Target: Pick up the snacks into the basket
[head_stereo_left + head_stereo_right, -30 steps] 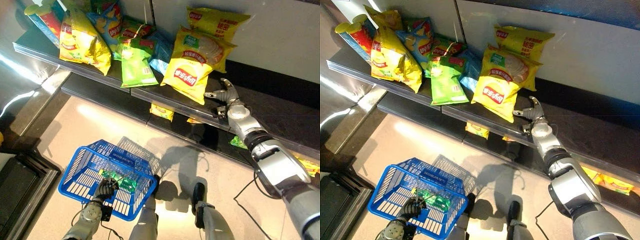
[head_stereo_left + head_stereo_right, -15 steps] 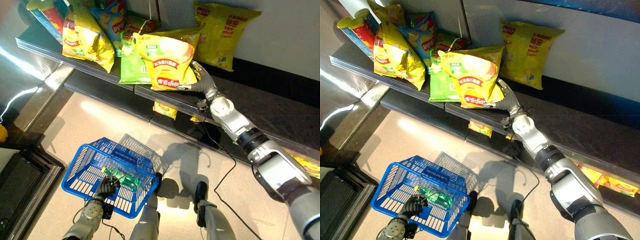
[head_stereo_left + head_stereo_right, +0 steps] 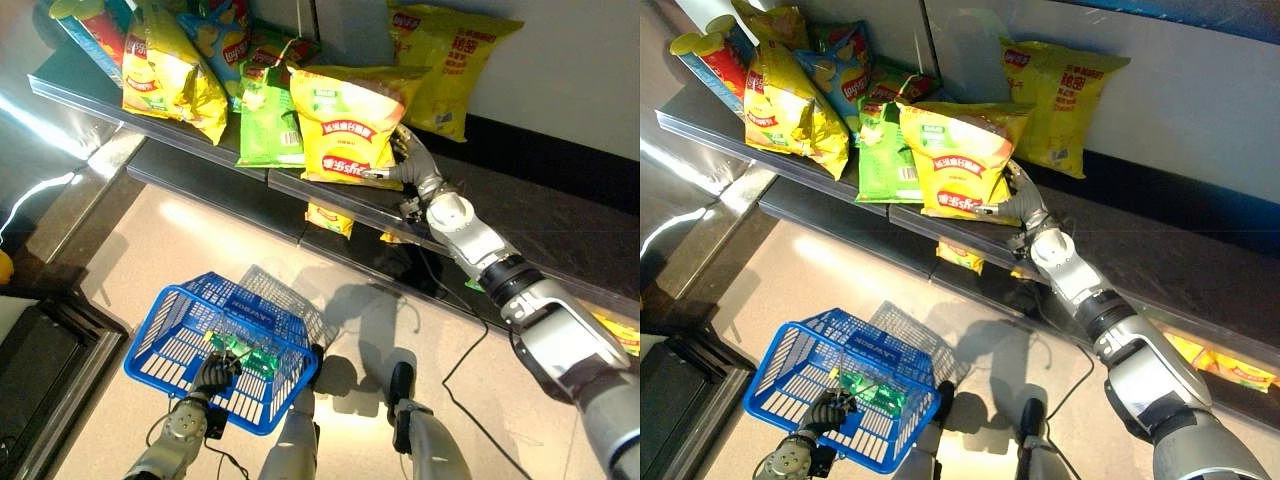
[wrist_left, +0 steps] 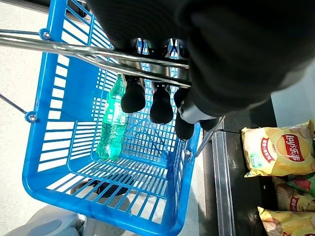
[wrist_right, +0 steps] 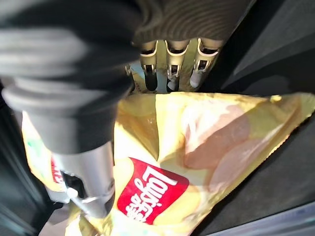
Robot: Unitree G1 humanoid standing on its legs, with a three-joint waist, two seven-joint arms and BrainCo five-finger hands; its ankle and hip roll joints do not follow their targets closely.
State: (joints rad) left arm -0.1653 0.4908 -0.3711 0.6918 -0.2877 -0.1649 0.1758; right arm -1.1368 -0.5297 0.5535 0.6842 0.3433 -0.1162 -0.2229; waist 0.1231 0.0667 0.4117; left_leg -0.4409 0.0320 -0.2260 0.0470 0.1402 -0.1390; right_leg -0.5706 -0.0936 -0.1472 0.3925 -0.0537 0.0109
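Against the lower corner of the big yellow chip bag [image 3: 348,125], the right hand [image 3: 412,168] has its fingers [image 5: 170,64] behind the packet and its thumb [image 5: 88,179] across the printed front, still open around the bag. That bag stands tilted at the front edge of the dark shelf [image 3: 520,225], its bottom hanging just past the shelf's lip. Beside the bag, on the robot's left, a green snack bag [image 3: 268,125] lies on the same shelf, touching it, and farther that way sit another yellow bag [image 3: 168,80] and more packets. Behind the big bag, a second yellow bag [image 3: 452,65] leans against the wall. Under the shelf, a lower ledge carries a small yellow packet [image 3: 327,218] just below the big bag.

Well below the shelf, over the pale floor [image 3: 190,250], the left hand [image 3: 211,376] has its dark-tipped fingers [image 4: 161,103] curled round the metal handle [image 4: 98,54] of the blue basket [image 3: 175,330]. Inside the basket a green bottle [image 4: 112,123] lies on its side on the slotted bottom.
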